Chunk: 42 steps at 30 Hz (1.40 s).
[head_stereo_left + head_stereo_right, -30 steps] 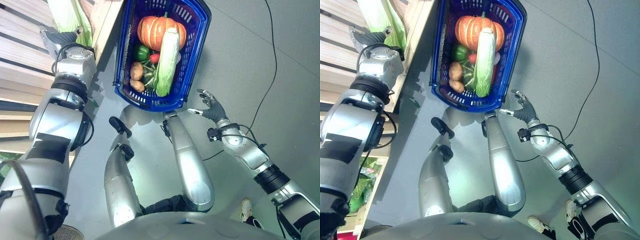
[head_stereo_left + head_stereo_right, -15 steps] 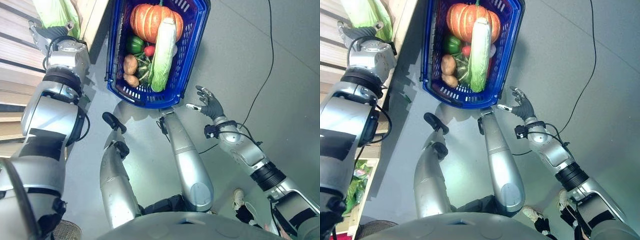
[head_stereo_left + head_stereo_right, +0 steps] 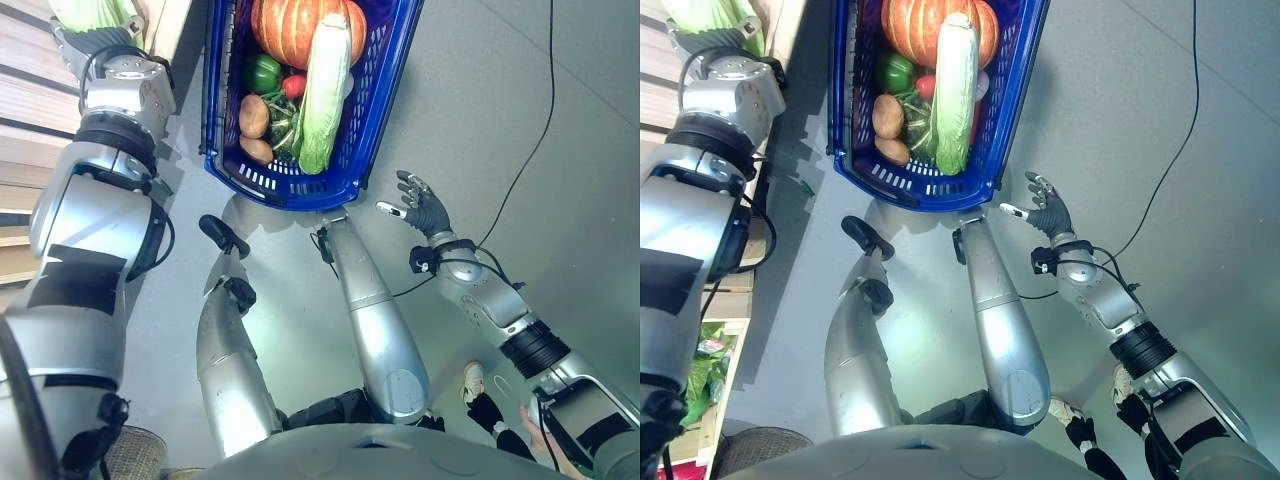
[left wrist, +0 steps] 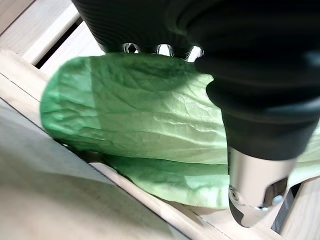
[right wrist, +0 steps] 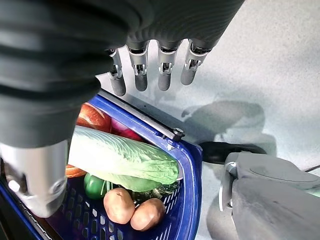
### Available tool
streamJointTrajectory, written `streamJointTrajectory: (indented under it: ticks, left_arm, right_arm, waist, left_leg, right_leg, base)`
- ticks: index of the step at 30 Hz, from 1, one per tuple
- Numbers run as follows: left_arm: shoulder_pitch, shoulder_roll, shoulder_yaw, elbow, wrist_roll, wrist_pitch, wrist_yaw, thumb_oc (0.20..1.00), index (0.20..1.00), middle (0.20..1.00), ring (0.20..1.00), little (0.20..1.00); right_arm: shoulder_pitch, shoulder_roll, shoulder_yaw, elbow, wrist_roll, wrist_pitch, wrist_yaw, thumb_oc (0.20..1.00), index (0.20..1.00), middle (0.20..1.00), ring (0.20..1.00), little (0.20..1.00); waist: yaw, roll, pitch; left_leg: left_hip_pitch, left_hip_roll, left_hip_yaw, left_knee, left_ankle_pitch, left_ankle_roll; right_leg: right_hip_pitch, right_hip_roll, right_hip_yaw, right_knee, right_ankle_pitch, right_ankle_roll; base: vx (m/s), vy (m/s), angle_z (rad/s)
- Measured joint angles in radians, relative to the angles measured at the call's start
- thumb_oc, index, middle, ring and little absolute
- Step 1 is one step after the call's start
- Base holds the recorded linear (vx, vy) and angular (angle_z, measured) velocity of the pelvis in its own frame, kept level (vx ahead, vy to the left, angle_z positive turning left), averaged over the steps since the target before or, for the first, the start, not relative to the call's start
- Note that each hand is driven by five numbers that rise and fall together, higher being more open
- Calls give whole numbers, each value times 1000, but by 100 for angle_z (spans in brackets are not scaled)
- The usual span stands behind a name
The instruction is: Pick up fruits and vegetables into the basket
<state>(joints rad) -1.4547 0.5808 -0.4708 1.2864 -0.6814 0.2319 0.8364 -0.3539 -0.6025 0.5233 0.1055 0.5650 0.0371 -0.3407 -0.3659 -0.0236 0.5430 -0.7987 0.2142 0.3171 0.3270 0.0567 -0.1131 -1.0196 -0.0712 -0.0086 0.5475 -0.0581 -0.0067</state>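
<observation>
A blue basket (image 3: 290, 195) stands on the grey floor. It holds an orange pumpkin (image 3: 285, 30), a long pale cabbage (image 3: 325, 90), a green pepper (image 3: 262, 72), two potatoes (image 3: 253, 117) and something small and red (image 3: 293, 86). My right hand (image 3: 425, 210) hovers open just right of the basket's near corner, its fingers (image 5: 150, 70) straight and holding nothing. My left hand (image 3: 100, 42) reaches onto the wooden shelf (image 3: 30, 100) at the far left. It lies against a leafy green cabbage (image 4: 140, 115) that rests on the slats.
A crate of leafy greens (image 3: 710, 350) sits low beside the shelf. A wicker object (image 3: 130, 455) stands at the bottom left. A person's shoe (image 3: 472, 380) and hand (image 3: 535, 440) show at the lower right, behind my right arm.
The whole picture has shifted, so the camera moved. My left hand stays at the green cabbage on the shelf and my right hand stays open beside the basket.
</observation>
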Motion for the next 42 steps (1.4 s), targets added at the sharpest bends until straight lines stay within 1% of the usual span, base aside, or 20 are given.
streamJointTrajectory:
  ticks: [2, 7, 11, 12, 13, 14, 18, 22, 29, 33, 35, 37, 41, 42]
  left_arm:
    - [-18, 0, -5, 7, -12, 9, 7, 1000, 1000, 1000, 1000, 1000]
    - [-63, 17, -15, 43, -35, 36, 15, 1000, 1000, 1000, 1000, 1000]
    - [-89, 34, -26, 73, -46, 52, 14, 1000, 1000, 1000, 1000, 1000]
    - [-90, 38, -27, 77, -46, 58, 13, 498, 498, 498, 498, 498]
    - [-95, 40, -37, 85, -47, 72, 13, 304, 304, 304, 304, 304]
    - [-101, 41, -43, 86, -50, 78, 13, 200, 200, 200, 200, 200]
    - [-131, 60, -46, 113, -56, 115, 6, 200, 200, 200, 200, 200]
    - [-126, 77, -58, 112, -56, 114, -37, 200, 200, 200, 200, 200]
    - [-96, 88, -51, 102, -59, 108, -103, 200, 200, 200, 200, 200]
    - [-15, 81, -8, 90, -83, 91, -155, 200, 200, 200, 200, 200]
    - [35, 73, 14, 76, -85, 77, -180, 200, 200, 200, 200, 200]
    - [91, 64, 38, 49, -84, 62, -203, 200, 200, 200, 200, 200]
    - [186, 54, 90, -2, -78, 39, -224, 200, 200, 200, 200, 200]
    - [232, 49, 115, -22, -74, 27, -239, 200, 200, 200, 200, 200]
  right_arm:
    - [-7, 1, -3, 14, 18, -12, 2, 1000, 1000, 1000, 1000, 1000]
    - [-9, 3, -10, 29, 53, -28, 12, 1000, 1000, 1000, 1000, 1000]
    - [-10, 8, -19, 52, 84, -39, 24, 1000, 1000, 1000, 1000, 1000]
    - [-10, 8, -19, 56, 86, -43, 25, 1000, 1000, 1000, 1000, 1000]
    - [-10, 8, -20, 58, 95, -47, 25, 1000, 1000, 1000, 1000, 1000]
    - [-10, 9, -21, 58, 106, -51, 28, 1000, 1000, 1000, 1000, 1000]
    - [-10, 19, -37, 58, 126, -65, 46, 1000, 1000, 1000, 1000, 1000]
    - [-11, 20, -44, 62, 160, -73, 61, 1000, 1000, 1000, 1000, 1000]
    - [-11, 28, -50, 64, 160, -108, 70, 1000, 1000, 1000, 1000, 1000]
    - [-9, 34, -57, 52, 149, -129, 70, 1000, 1000, 1000, 1000, 1000]
    - [-5, 33, -76, 30, 117, -144, 69, 1000, 1000, 1000, 1000, 1000]
    - [-3, 32, -102, -3, 87, -148, 66, 1000, 1000, 1000, 1000, 1000]
    - [2, 32, -123, -50, 32, -145, 62, 1000, 1000, 1000, 1000, 1000]
    - [13, 30, -130, -74, 11, -144, 62, 1000, 1000, 1000, 1000, 1000]
  waist:
    - [1, 0, 0]
    - [1, -3, -1]
    - [0, -3, -2]
    - [0, -3, -2]
    - [0, -3, -2]
    - [0, -3, -2]
    - [1, -3, -2]
    - [3, -3, -2]
    - [2, -3, -2]
    - [-1, -3, -2]
    - [1, -3, -2]
    - [2, -3, -2]
    - [9, -5, -1]
    - [12, -5, -1]
  left_leg:
    - [-9, 0, 1, 2, 1, 1]
    - [-40, 15, -1, 17, 5, -2]
    - [-51, 17, -12, 13, 7, -7]
    - [-52, 18, -12, 13, 7, -9]
    - [-53, 20, -12, 14, 7, -12]
    - [-54, 22, -12, 14, 7, -14]
    - [-65, 28, -15, 20, 8, -18]
    - [-68, 29, -21, 20, 8, -18]
    - [-50, 29, -24, 22, 8, -19]
    - [11, 28, -22, 12, 9, -25]
    - [44, 23, -23, 6, 9, -26]
    - [77, 11, -23, -4, 10, -24]
    - [135, 7, -23, -10, 10, -23]
    - [178, -1, -22, -29, 14, -24]
  right_leg:
    - [-13, 1, 2, 5, -3, 5]
    - [-46, 11, 3, 11, -3, 4]
    - [-65, 15, -1, 14, 0, 2]
    - [-66, 17, -3, 14, 0, 2]
    - [-67, 18, -4, 14, 0, 2]
    - [-69, 19, -5, 14, 0, 1]
    - [-77, 25, -6, 15, 2, -1]
    - [-79, 28, -6, 17, 3, -3]
    - [-65, 25, -6, 29, 4, -5]
    - [-5, 25, -7, 22, 7, -12]
    - [29, 20, -10, 20, 1, -13]
    - [56, 12, -9, 25, -5, -21]
    - [116, 6, -13, 24, -5, -27]
    - [154, -1, -16, 21, -15, -26]
  base:
    - [0, 0, 0]
    - [-10, -15, -4]
    - [-10, -12, -7]
    - [-8, -3, -7]
    - [-9, -4, -5]
    - [-9, -2, -4]
    - [0, 0, 0]
    - [0, 0, 0]
    - [-12, 41, 0]
    - [-18, 86, -1]
    - [-6, 120, 6]
    - [-3, 125, 10]
    - [6, 137, 5]
    - [22, 134, 12]
